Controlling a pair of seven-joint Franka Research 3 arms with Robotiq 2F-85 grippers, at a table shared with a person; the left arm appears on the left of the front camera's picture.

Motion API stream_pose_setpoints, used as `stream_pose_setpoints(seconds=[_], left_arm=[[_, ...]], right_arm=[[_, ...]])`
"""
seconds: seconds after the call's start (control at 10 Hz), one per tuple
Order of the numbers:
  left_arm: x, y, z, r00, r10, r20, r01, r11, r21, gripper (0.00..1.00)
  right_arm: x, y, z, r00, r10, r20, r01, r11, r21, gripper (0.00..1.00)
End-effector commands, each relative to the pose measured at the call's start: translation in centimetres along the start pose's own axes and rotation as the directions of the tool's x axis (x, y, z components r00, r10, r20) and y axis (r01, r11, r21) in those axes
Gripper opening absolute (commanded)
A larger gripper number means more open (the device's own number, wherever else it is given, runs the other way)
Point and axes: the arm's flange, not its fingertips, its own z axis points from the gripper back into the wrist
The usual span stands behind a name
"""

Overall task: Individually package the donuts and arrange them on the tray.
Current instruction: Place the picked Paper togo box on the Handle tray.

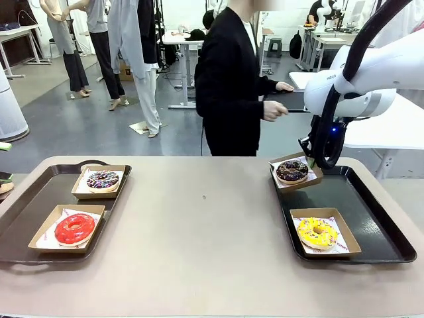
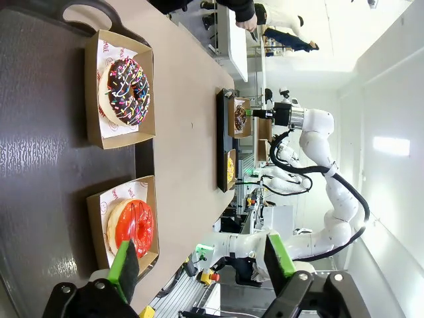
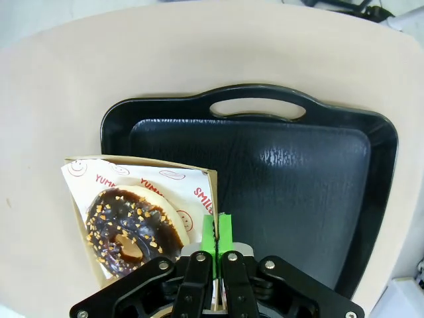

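while the right tool (image 3: 216, 228) is pinching its green pads together on the wall of a cardboard box (image 3: 211, 182), the chocolate donut (image 3: 129, 228) is sitting inside that box just to the side of the pads in the right wrist view. in the front view the right tool (image 1: 317, 161) is gripping the same box (image 1: 311, 173) at its far right corner, with the box tilted and resting partly over the far left rim of the right tray (image 1: 371, 218); the chocolate donut (image 1: 292, 170) is lying just beside the tool, towards the tabletop's middle. nearer the robot than the tool, the yellow donut (image 1: 317, 232) is sitting in its own box (image 1: 348, 240) flat on that tray.

the left tool (image 2: 199, 262) is hanging with its jaws wide apart and gripping nothing, above the left tray (image 2: 46, 165). one of its green fingertips (image 2: 122, 260) is showing right over the edge of the box (image 2: 99, 228) with the red donut (image 2: 132, 225), though i cannot tell whether it is touching. farther ahead of that tool, the purple sprinkled donut (image 2: 126, 89) is resting in another box (image 2: 93, 126) on the same tray.

a person (image 1: 228, 86) is standing at the far side of the tabletop (image 1: 199, 225), beyond the right tool.
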Motion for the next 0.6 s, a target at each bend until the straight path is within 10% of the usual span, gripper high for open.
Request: stream_pose_setpoints(seconds=[0.0, 0.5], left_arm=[[-0.1, -0.3, 0.1, 1.0, 0.012, 0.0, -0.012, 1.0, -0.004, 1.0], [-0.1, -0.3, 0.1, 1.0, 0.012, 0.0, -0.012, 1.0, -0.004, 1.0]], right_arm=[[0.2, 0.0, 0.1, 1.0, 0.0, 0.006, 0.0, 1.0, 0.001, 0.02], [-2.1, -2.3, -1.3, 0.999, -0.039, 0.011, 0.04, 0.996, -0.085, 0.02]])
